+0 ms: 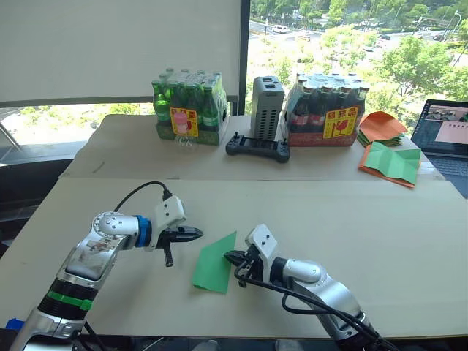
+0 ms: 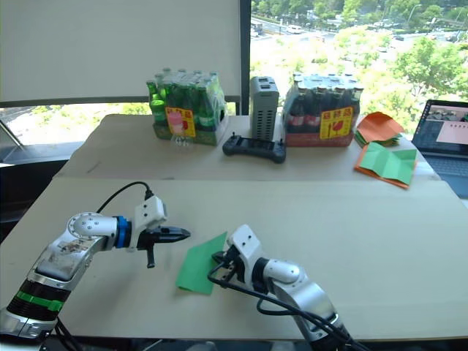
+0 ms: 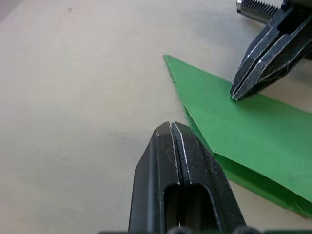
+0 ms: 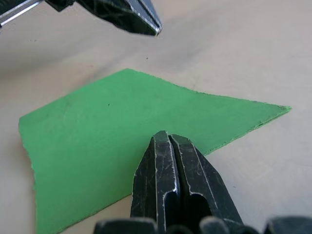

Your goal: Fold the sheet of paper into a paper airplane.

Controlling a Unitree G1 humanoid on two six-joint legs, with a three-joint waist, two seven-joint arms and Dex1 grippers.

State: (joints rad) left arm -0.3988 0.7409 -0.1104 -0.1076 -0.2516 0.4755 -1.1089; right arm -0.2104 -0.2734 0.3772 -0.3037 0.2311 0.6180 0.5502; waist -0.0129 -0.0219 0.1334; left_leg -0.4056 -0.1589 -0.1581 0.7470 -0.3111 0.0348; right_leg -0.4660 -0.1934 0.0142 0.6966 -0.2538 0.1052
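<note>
1. two tan tables stand end to end: the near table (image 1: 380,219) bears the work, the far table (image 1: 124,150) sits under a bright window with trees outside.
2. far table holds a pack of green bottles (image 1: 188,107), a grey upright box (image 1: 267,107), a black controller (image 1: 257,147), a pack of dark bottles (image 1: 325,110), orange sheets (image 1: 382,126) and a green sheet bordered by orange paper (image 1: 393,164). a laptop (image 1: 447,137) shows at the right edge.
3. sheet of paper (image 1: 216,265), folded into a narrow green wedge, lies flat on the near table between the two arms, its point toward the far table.
4. left gripper (image 1: 194,234) sits just beside the wedge's left edge; fingers pressed together, holding nothing.
5. right gripper (image 1: 235,259) is at the wedge's right edge; fingers pressed together, tips on the paper.
6. left wrist view adds a doubled lower layer along the wedge's edge and the right gripper's tip touching the top layer.
7. right wrist view shows the paper's full flat face, with the left gripper's tip above bare table beyond it.
</note>
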